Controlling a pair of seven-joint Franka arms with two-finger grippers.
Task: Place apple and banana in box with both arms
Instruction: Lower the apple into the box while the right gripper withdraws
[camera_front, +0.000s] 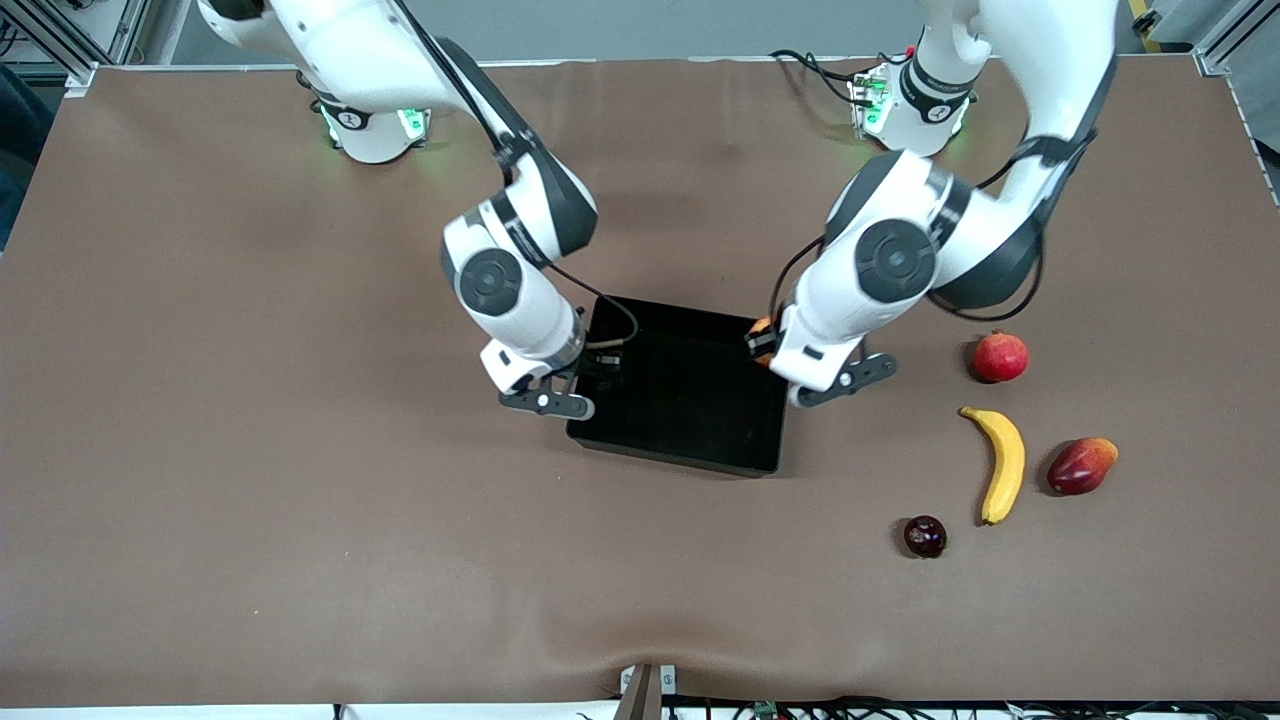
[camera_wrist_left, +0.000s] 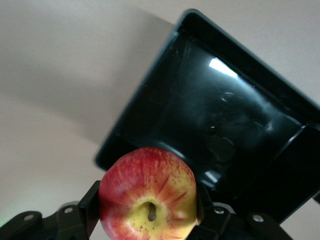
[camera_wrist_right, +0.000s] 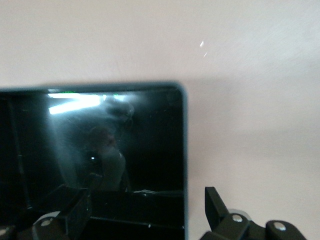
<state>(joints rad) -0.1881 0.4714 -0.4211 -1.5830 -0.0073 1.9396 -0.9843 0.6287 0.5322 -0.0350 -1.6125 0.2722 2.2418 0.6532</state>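
The apple (camera_wrist_left: 147, 195), red with yellow streaks, sits between the fingers (camera_wrist_left: 90, 205) of my left gripper (camera_wrist_left: 148, 202), which is shut on it. From the front only a sliver of the apple (camera_front: 762, 332) shows under the left gripper (camera_front: 766, 346), over the black box's (camera_front: 690, 400) edge at the left arm's end. My right gripper (camera_front: 598, 365) is open over the box's other end. Its fingers (camera_wrist_right: 215, 205) straddle the wall of the box (camera_wrist_right: 125, 150) with nothing between them. The banana (camera_front: 1000, 465) lies on the table toward the left arm's end. The inside of the box (camera_wrist_left: 225, 125) shows no fruit.
A red pomegranate (camera_front: 1000, 357) lies farther from the front camera than the banana. A red and yellow fruit (camera_front: 1082, 466) lies beside the banana, and a dark plum (camera_front: 925, 536) lies nearer the camera. Brown cloth covers the table.
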